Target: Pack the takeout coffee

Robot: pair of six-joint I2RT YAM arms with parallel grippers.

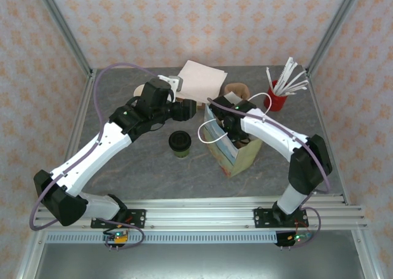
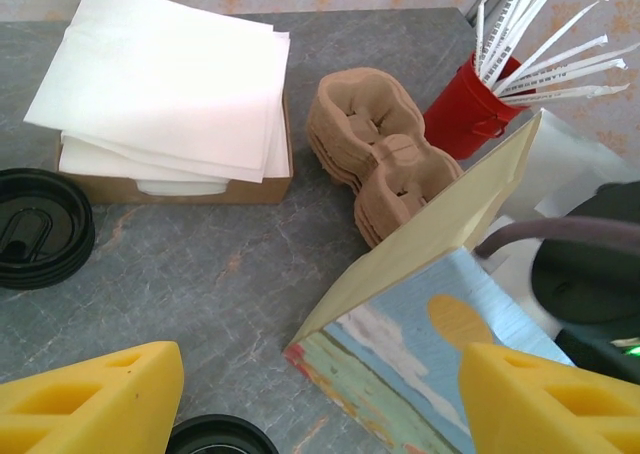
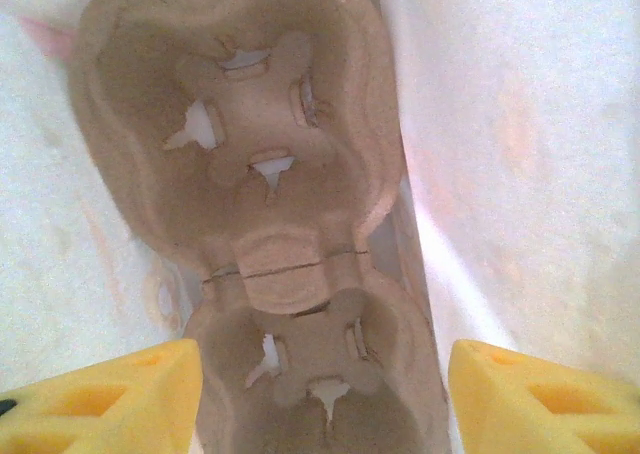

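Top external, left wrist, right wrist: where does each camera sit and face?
Top external: above and behind the bases, looking down on table, left arm, right arm, paper bag.
Left wrist: high over the table, facing napkins and bag; own yellow fingers at bottom.
Right wrist: inside the bag, facing down at cup carrier; own fingers.
Shared: the bag.

"The paper bag [image 2: 400, 349] is showing painted blue, green stripes and an orange blob, with cream on its side."

"The takeout coffee [image 1: 180, 144] is wearing green under a black lid."

"The table [image 2: 230, 264] is looking grey and veined. The wallpaper [image 1: 202, 21] is repeating orange motifs on pink."

"That holder [image 2: 462, 114] is glowing red, its straws [image 2: 505, 29] white."
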